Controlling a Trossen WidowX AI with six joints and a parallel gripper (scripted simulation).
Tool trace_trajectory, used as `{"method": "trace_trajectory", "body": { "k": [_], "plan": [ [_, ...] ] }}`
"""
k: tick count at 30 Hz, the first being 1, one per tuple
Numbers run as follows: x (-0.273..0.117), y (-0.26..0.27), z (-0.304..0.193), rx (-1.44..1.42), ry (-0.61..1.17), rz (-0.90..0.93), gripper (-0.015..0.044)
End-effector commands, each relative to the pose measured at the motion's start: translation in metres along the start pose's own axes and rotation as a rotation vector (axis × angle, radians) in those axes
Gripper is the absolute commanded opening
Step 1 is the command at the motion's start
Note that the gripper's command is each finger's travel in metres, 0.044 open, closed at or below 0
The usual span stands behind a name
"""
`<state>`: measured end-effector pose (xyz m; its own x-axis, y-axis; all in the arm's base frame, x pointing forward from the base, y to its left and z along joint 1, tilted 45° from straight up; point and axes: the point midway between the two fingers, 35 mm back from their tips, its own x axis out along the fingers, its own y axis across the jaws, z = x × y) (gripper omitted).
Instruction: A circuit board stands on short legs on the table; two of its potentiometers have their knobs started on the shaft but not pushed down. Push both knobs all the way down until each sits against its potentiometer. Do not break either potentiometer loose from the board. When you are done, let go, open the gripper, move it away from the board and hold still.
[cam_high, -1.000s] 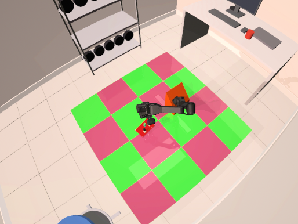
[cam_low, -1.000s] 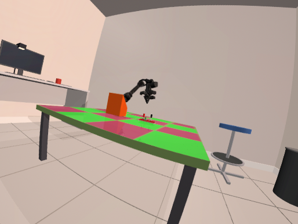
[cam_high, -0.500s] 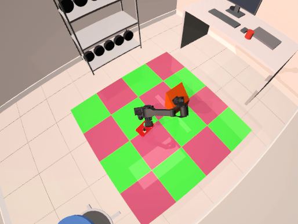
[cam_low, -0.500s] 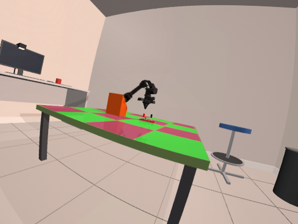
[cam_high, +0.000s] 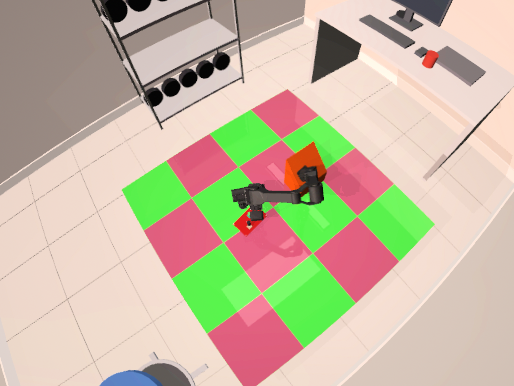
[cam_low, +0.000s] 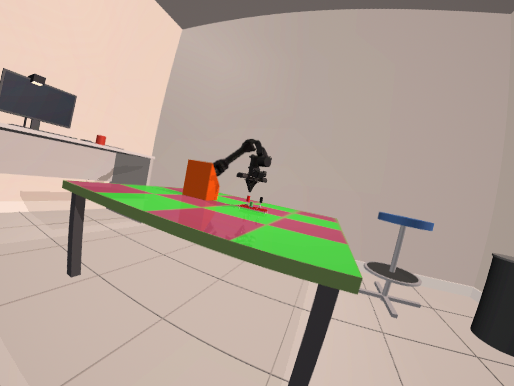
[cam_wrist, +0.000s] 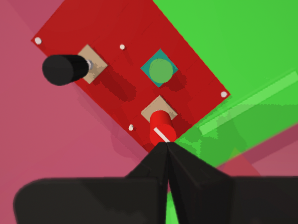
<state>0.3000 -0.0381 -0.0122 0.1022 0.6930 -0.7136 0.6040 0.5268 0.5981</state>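
Note:
The red circuit board (cam_high: 240, 225) (cam_wrist: 175, 50) lies on the checkered table. A black knob (cam_wrist: 62, 69) (cam_low: 261, 199) stands high on its potentiometer, with some shaft showing below it. A red knob (cam_wrist: 161, 126) (cam_low: 248, 198) with a white line stands over the other tan potentiometer (cam_wrist: 159, 106). A green round knob (cam_wrist: 161, 70) sits on a teal base between them. My gripper (cam_wrist: 167, 144) (cam_low: 250, 190) is shut and empty. Its tips point down above the red knob, and a small gap shows in the exterior view. In the wrist view the tips overlap the red knob's lower edge.
An orange block (cam_high: 306, 162) (cam_low: 200, 180) stands on the table by the arm's base. White pins show at the board's corners and edges. A desk, a shelf, a stool and a bin stand away from the table.

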Motion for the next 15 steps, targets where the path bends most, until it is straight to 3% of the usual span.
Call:
{"method": "trace_trajectory", "body": {
  "k": [1, 15],
  "plan": [
    [0.008, 0.0, -0.001, 0.007, 0.006, 0.003, 0.0],
    [0.017, 0.0, -0.002, 0.007, 0.006, 0.004, 0.0]
  ]
}}
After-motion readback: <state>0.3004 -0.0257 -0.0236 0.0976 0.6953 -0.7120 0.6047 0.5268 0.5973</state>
